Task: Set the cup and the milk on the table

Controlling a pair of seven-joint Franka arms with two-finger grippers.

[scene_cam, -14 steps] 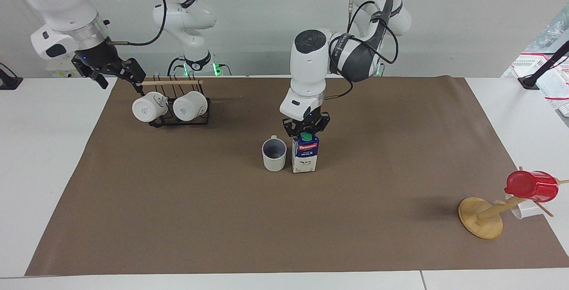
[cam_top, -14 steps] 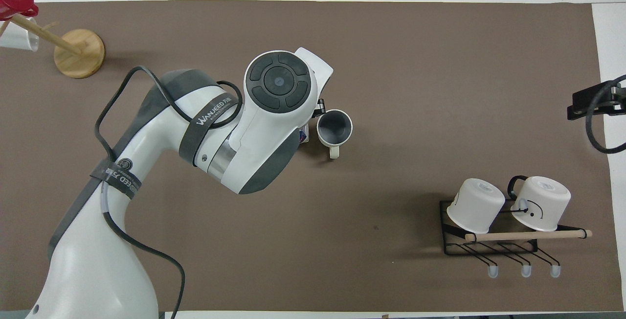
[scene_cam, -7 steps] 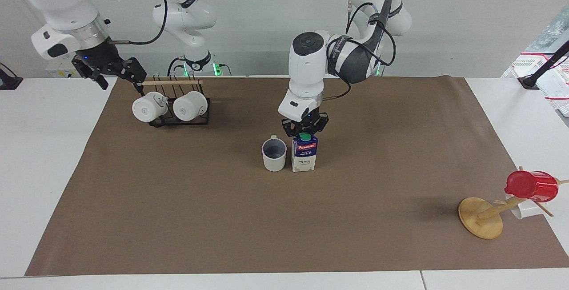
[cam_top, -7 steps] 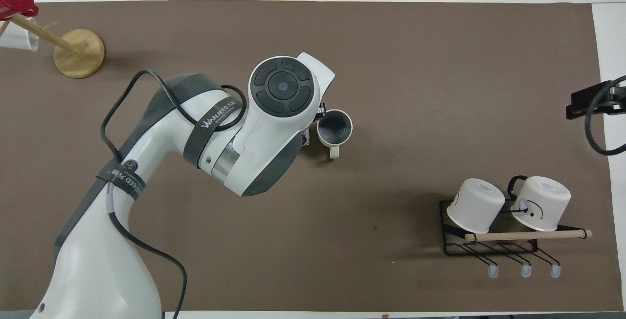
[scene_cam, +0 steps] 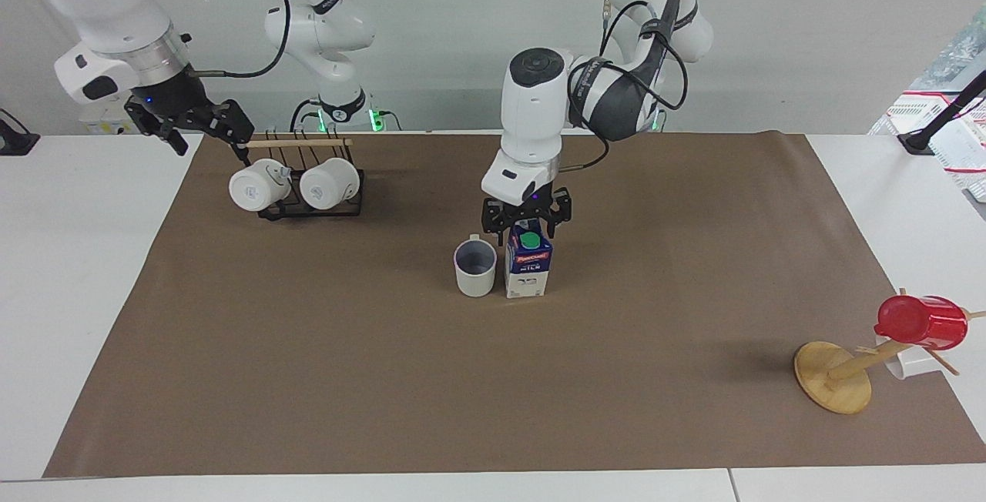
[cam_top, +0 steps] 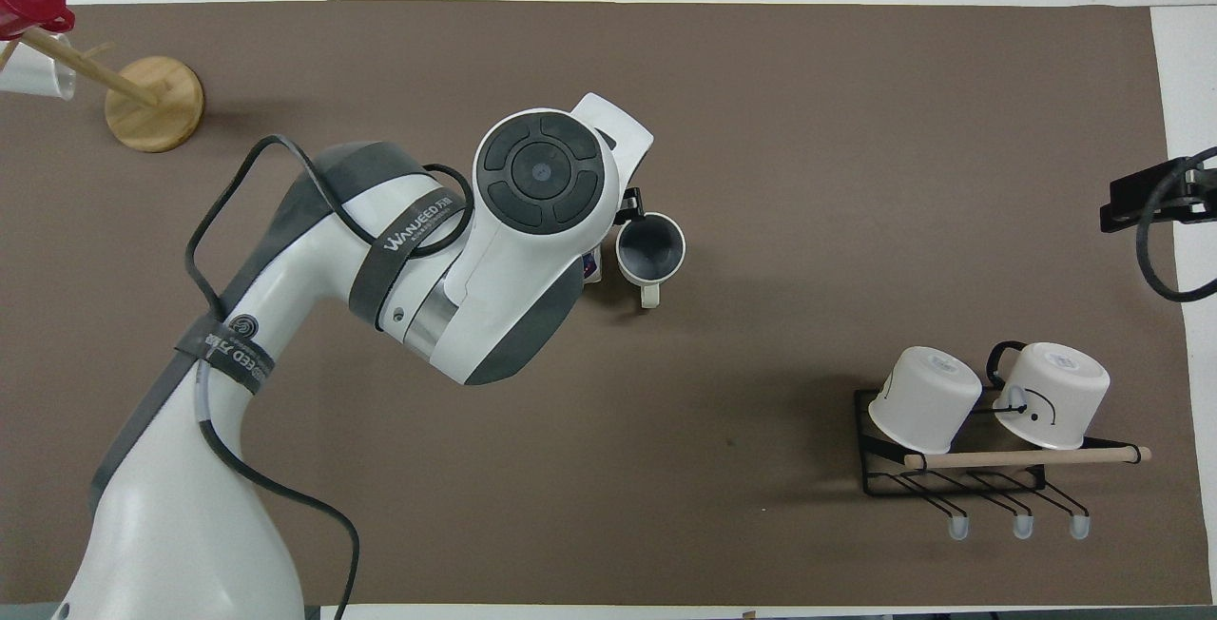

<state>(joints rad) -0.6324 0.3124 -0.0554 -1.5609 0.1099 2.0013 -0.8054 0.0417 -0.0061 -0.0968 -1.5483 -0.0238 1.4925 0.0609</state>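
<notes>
A: Now, item one: the milk (scene_cam: 528,265). Position?

B: Upright on the table (scene_cam: 308,379), near its middle, well away from every edge and corner. Its long axis runs vertical, green cap up.

A: Item two: the cup (scene_cam: 474,266).

B: Upright, mouth up, just beside the milk on the side toward the right arm's end of the table; a narrow gap shows between them.

A: Left end effector (scene_cam: 526,223)?

B: Directly over the milk, fingers spread either side of the gable top, apparently not gripping it. The carton lies straight below, so I judge any coming move to be vertical, and a rise must clear the cap without tipping the carton toward the cup.

A: Right end effector (scene_cam: 202,126)?

B: Waiting near the table's corner at the right arm's end, by the mug rack (scene_cam: 312,188); fingers spread, holding nothing. The left is far nearer both items.
</notes>
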